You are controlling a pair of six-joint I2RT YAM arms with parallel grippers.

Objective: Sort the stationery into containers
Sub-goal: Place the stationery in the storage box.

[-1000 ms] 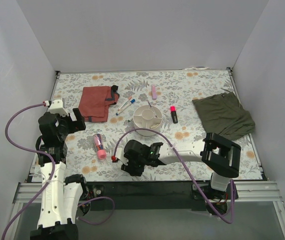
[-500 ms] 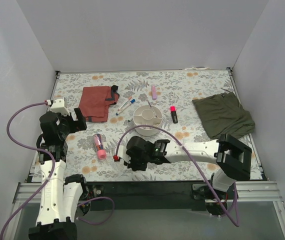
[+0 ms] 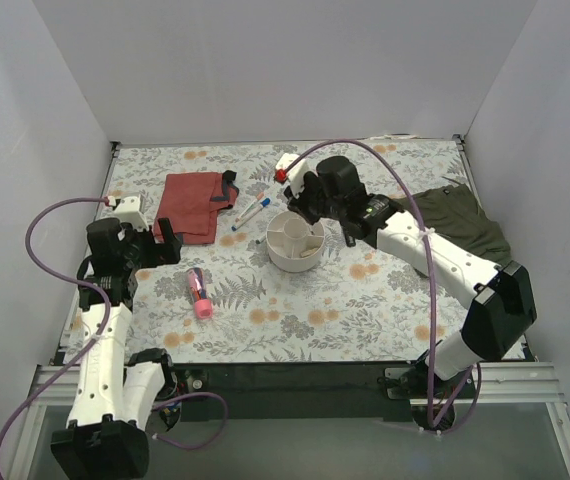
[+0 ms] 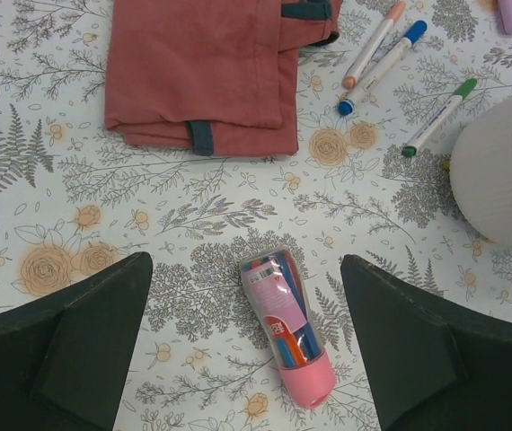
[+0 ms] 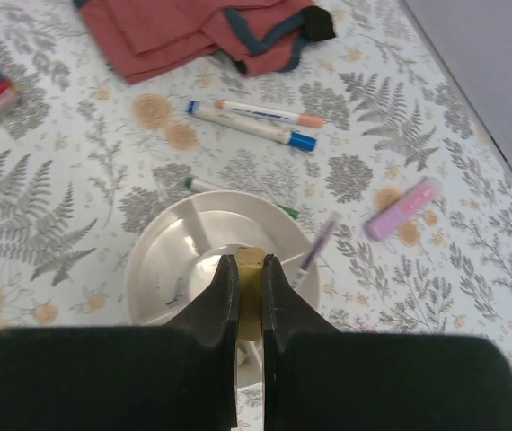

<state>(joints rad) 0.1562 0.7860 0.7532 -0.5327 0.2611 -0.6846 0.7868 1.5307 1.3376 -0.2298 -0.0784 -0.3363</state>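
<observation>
right fingers (image 5: 213, 316): pressed almost together, pinching a small tan eraser (image 5: 250, 278) between the tips
tan eraser: held over the middle cup of the organiser (image 5: 153, 260); whether it touches the cup cannot be told
organiser: round, white, standing mid-counter, with a thin purple pen (image 5: 315, 251) leaning in a far compartment
left fingers (image 4: 67, 350): spread wide, holding nothing, hanging above the counter (image 3: 365, 310) well left of the organiser
pen tube (image 4: 287, 325): clear with a pink cap, lying flat on the counter between the left fingers in the left wrist view
green pen (image 4: 437, 118): lying just beside the organiser's left side
blue-capped pen (image 5: 254, 128): lying flat next to an orange-capped pen (image 5: 269, 113), between the organiser and the red cloth (image 4: 202, 72)
pink marker (image 5: 402, 208): on the counter behind the organiser, apart from it
green cloth (image 3: 450, 235): crumpled at the right side of the counter
</observation>
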